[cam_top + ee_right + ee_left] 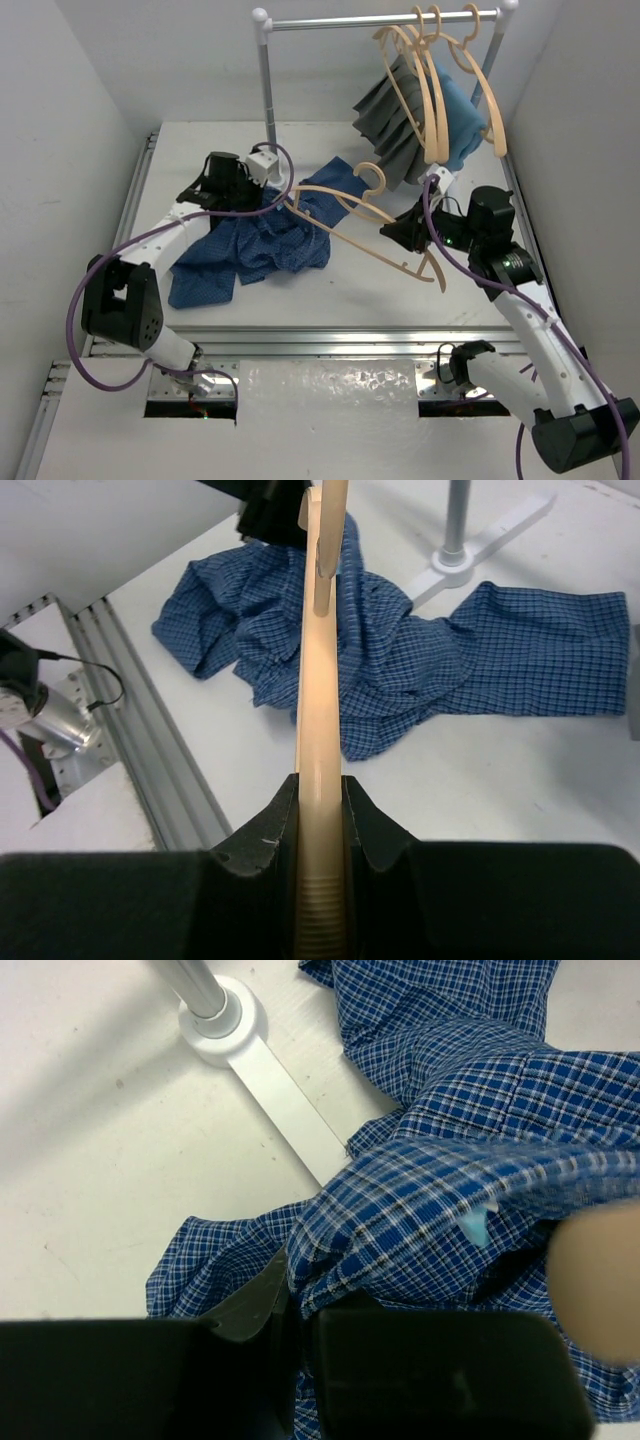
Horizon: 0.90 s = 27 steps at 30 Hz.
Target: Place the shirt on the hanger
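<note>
The blue checked shirt (250, 245) lies crumpled on the white table, left of centre. My left gripper (268, 200) is shut on a fold of it at its far edge; the left wrist view shows the cloth (450, 1160) pinched between the closed fingers (290, 1295). My right gripper (398, 232) is shut on one arm of a pale wooden hanger (365, 205) and holds it above the table, its far end reaching toward the left gripper. In the right wrist view the hanger (320, 680) runs straight out from the jaws over the shirt (400, 650). A blurred tan hanger end (598, 1280) shows by the cloth.
A metal clothes rack (268, 90) stands at the back, its base foot (222, 1022) beside the shirt. Three more wooden hangers (435, 90) hang on its rail at the right, with a dark grey cloth (390, 110) and a teal-blue cloth (465, 120).
</note>
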Motion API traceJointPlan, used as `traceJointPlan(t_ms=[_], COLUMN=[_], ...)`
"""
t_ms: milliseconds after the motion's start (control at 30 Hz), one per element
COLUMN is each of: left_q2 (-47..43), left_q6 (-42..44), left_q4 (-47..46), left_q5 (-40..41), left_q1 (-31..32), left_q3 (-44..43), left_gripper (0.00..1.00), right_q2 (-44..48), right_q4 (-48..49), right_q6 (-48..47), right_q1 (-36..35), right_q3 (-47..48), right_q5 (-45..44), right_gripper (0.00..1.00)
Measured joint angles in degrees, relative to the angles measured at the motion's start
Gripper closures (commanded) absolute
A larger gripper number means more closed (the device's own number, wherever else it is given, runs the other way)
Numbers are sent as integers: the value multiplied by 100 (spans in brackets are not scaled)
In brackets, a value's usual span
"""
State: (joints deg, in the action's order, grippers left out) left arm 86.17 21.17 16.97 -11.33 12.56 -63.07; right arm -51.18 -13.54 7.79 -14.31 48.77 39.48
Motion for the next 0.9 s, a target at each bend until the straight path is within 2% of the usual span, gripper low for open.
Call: traceJointPlan(t_ms=[367, 533, 633, 900], left_q2=[37, -160, -396, -820], left_q6=[66, 210, 372, 887], left_q4=[98, 282, 391, 761], left_q5=[-90, -286, -417, -610], left_q1=[0, 0, 0, 0], left_q3=[-48, -48, -48, 85], left_gripper=[96, 94, 89, 86], right_q2=[-114, -796, -1187, -1526], right_q4=[-42, -35, -26, -26], right_q6=[-9, -223, -413, -894], right_q1=[-227, -807, -1152, -1322], right_q3=[-33, -15, 57, 660], right_q5=[184, -273, -579, -1126], right_gripper=[100, 100, 100, 100])
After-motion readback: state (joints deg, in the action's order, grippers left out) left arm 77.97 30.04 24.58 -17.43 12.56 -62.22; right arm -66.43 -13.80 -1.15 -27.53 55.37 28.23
